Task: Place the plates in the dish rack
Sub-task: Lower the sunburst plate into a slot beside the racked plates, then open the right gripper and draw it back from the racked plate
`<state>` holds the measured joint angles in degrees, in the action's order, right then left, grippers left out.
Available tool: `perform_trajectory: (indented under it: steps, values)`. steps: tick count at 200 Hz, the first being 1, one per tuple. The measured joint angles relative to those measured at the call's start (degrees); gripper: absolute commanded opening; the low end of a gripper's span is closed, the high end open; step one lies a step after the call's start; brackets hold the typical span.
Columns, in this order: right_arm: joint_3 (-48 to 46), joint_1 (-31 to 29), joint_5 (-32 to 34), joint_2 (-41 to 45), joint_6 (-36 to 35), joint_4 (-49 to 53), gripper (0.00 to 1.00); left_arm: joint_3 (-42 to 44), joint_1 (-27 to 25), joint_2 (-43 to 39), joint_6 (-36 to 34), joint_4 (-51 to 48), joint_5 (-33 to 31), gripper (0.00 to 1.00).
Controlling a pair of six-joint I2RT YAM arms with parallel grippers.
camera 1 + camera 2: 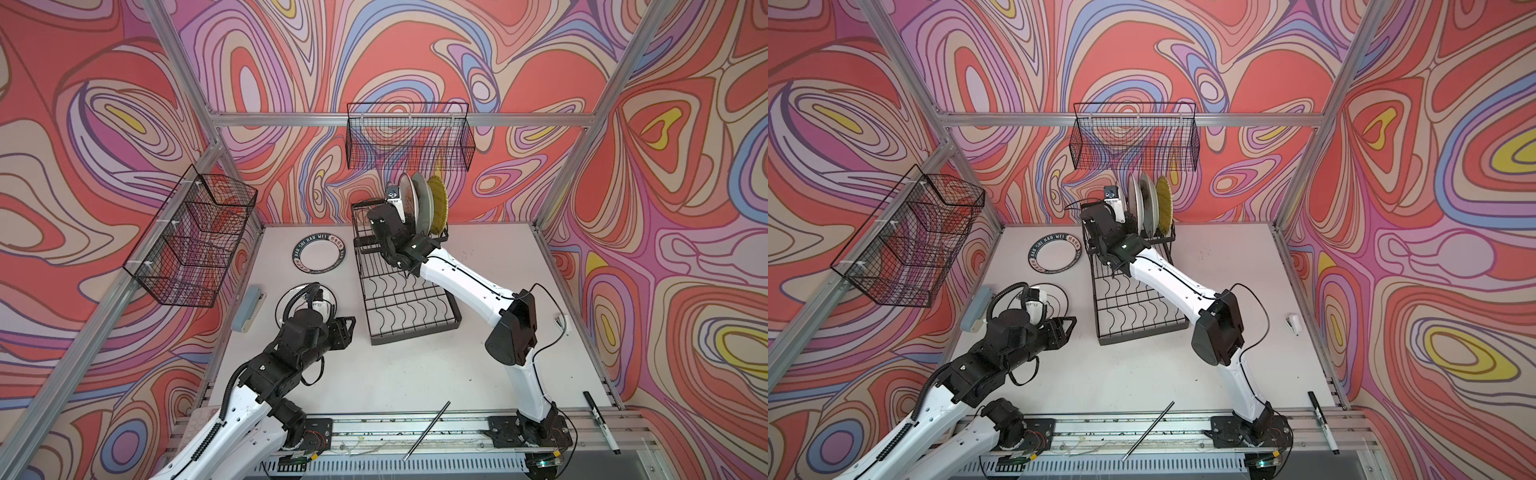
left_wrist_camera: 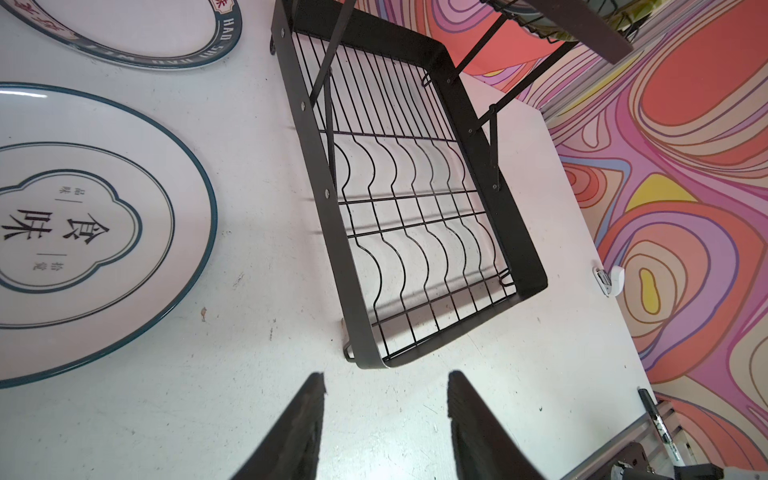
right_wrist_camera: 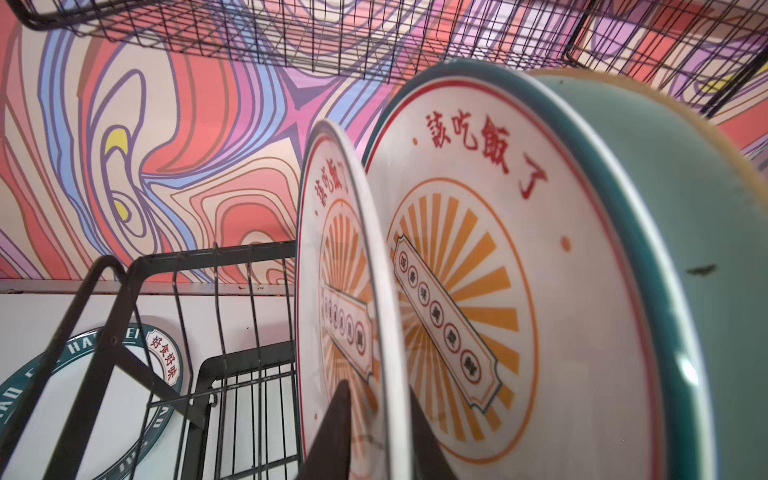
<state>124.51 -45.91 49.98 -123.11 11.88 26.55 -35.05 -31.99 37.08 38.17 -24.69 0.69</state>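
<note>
Lab cell: aluminium frame (image 1: 291, 119), patterned walls (image 1: 104, 124)

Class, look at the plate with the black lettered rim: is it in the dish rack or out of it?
Out. The lettered plate lies flat on the table, left of the rack and apart from it.

**Two white arms with black joints**

Both the left arm (image 1: 239, 415) and the right arm (image 1: 461, 276) have glossy white shells between boxy matt black joints, and each stands on a black base plate (image 1: 505, 430). A ribbed black hose (image 1: 227, 395) runs along the left arm, and a thin black cable (image 1: 465, 270) runs along the right. The left gripper (image 2: 386, 374) ends in dark, tapered fingers (image 2: 299, 419).
</note>
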Motion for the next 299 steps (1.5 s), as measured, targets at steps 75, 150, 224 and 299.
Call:
perform_trajectory:
  steps: [75,150,224,299]
  values:
    - [-9.2,0.0,-3.1,8.6,-0.6,-3.3,0.4,0.0,0.0,1.1,0.0,0.0,-0.8,0.53]
    - [-16.6,-0.5,-6.7,19.4,-0.6,-8.2,0.48,0.0,0.0,2.2,0.6,0.0,-1.0,0.54]
    - [-33.2,-1.6,-14.6,32.1,-0.4,-14.2,0.55,-1.0,0.1,5.3,3.0,-4.3,-7.1,0.56]
    - [-49.7,-1.6,-19.7,40.8,3.8,-18.0,0.58,4.0,10.8,7.8,9.8,-3.6,-7.1,0.57]
